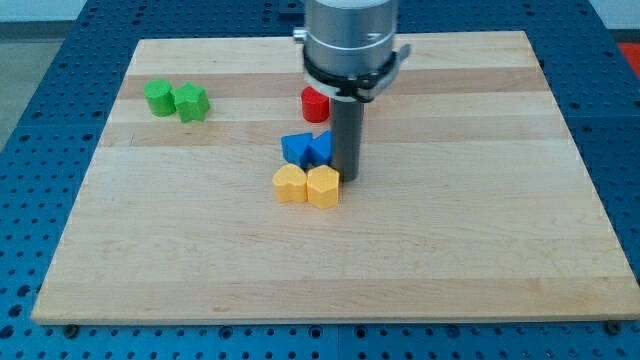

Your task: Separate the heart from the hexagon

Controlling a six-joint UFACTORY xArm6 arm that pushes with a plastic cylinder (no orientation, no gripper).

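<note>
A yellow heart and a yellow hexagon lie side by side and touching near the middle of the wooden board, the heart on the view's left. My dark rod comes down just right of them. My tip rests on the board at the hexagon's upper right edge, very close to it or touching it.
Two blue blocks sit together just above the yellow pair, left of the rod. A red block lies above them, partly hidden by the arm's body. Two green blocks sit touching at the board's upper left.
</note>
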